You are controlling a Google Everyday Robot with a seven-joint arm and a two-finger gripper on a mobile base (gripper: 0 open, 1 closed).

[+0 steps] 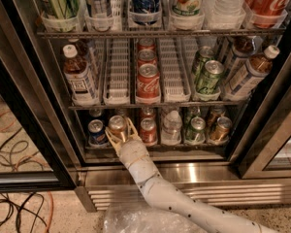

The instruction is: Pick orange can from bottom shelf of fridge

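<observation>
Orange can sits at the front of the bottom shelf, lower left of centre in the frame, second lane from the left. It's between a blue can and a red can. The gripper is right on it, reaching in from below on the white arm. One of the yellowish fingers hugs each side of the can, and to me they look clamped onto it rather than spread wide.

So I'd call this the start of the lift, with the can not lifted out yet. Its base looks like it's just off the shelf, behind the front rail.

Next move, I reckon, is a little more lift to clear that rail, then a straight pull back out of the fridge toward the bottom of the frame. There isn't much headroom (the shelf of Coke cans is right above), so the lift wants to be modest. The neighbours are just beside it too, so any sideways swing could knock the blue or red one over.
</observation>
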